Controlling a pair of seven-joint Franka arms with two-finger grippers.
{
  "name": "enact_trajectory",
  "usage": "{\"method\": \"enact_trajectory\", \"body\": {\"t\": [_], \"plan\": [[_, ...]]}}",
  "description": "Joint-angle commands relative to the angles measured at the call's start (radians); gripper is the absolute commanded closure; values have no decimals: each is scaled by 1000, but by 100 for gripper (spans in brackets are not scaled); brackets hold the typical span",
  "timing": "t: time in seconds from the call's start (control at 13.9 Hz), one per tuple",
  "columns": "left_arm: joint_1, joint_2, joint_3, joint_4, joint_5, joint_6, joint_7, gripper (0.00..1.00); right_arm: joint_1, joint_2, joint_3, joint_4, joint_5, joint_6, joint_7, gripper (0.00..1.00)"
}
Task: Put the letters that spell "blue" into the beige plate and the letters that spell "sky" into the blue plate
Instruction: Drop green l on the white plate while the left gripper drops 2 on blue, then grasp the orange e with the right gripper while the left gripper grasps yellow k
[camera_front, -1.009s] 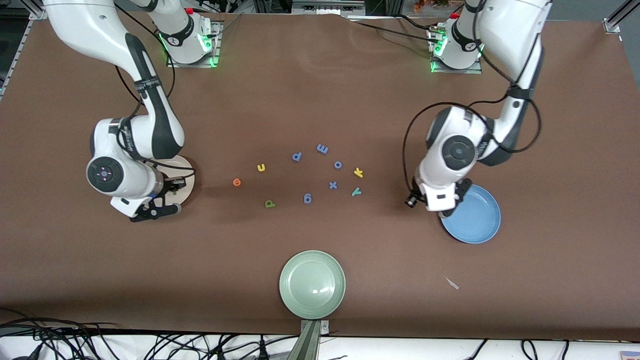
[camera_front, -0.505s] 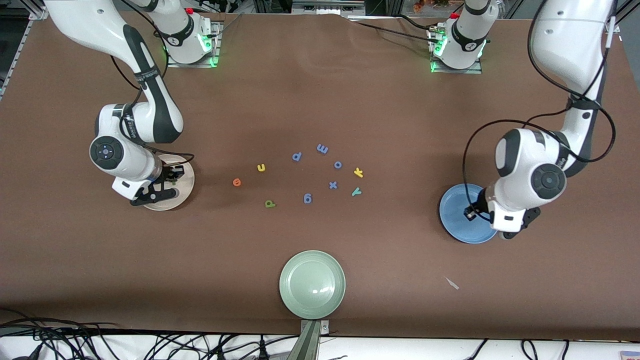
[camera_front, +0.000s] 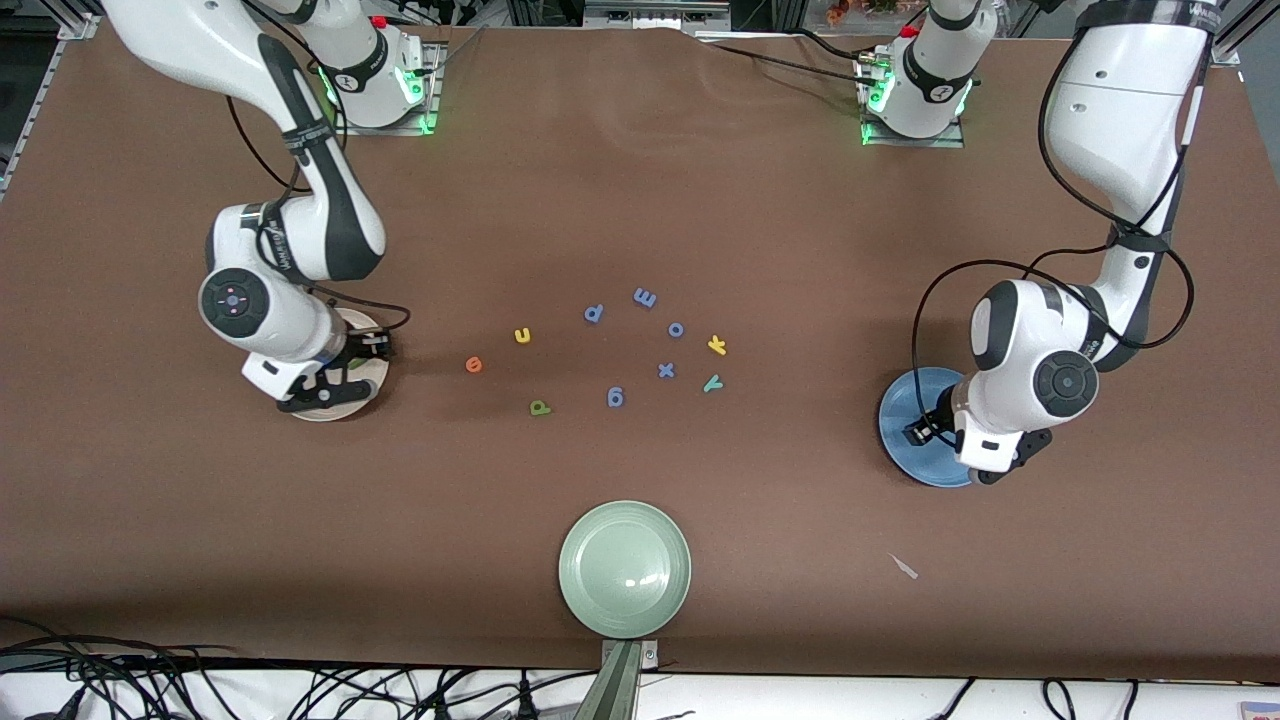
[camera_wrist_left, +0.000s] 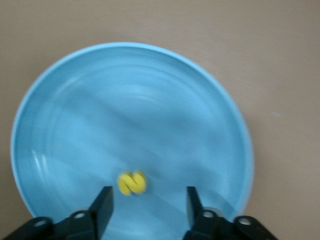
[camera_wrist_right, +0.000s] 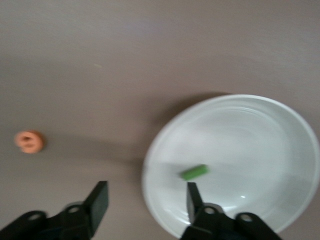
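Note:
My left gripper (camera_wrist_left: 147, 202) hangs open just over the blue plate (camera_wrist_left: 150, 90), and the yellow s (camera_wrist_left: 132, 183) lies loose in the plate just past its fingertips. In the front view this gripper (camera_front: 925, 430) is above the blue plate (camera_front: 905, 400). My right gripper (camera_wrist_right: 146, 200) is open over the rim of the beige plate (camera_wrist_right: 260, 145), where the green l (camera_wrist_right: 194, 172) lies. The orange e (camera_wrist_right: 30, 141) rests on the table beside that plate. On the table lie the orange e (camera_front: 474, 365), yellow u (camera_front: 522, 335), olive b (camera_front: 540, 407), yellow k (camera_front: 717, 345) and teal y (camera_front: 712, 383).
Several periwinkle letters (camera_front: 645, 297) lie mixed among the task letters at mid-table. A pale green plate (camera_front: 625, 568) stands near the table edge closest to the front camera. A small paper scrap (camera_front: 905, 567) lies toward the left arm's end.
The left arm swung across the blue plate and settled over it. The right arm shifted a little over the beige plate. Both grippers have opened and let their letters go.

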Motion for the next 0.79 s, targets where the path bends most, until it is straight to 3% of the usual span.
{"method": "enact_trajectory", "body": {"t": [0.0, 0.22, 0.36, 0.58, 0.72], "plan": [[-16, -75, -66, 0, 5, -72, -4, 0, 6, 16, 70, 11, 53, 28, 94, 0], [-16, -85, -179, -2, 5, -105, -11, 0, 20, 57, 115, 9, 59, 101, 199, 0], [-20, -80, -233, -26, 5, -113, -153, 0, 52, 79, 115, 6, 61, 140, 246, 0], [-129, -71, -239, -34, 16, -109, -490, 0, 88, 116, 115, 0, 61, 195, 289, 0], [-177, -51, -239, -35, 16, -80, -612, 0, 88, 123, 115, -3, 61, 198, 288, 0]]}}
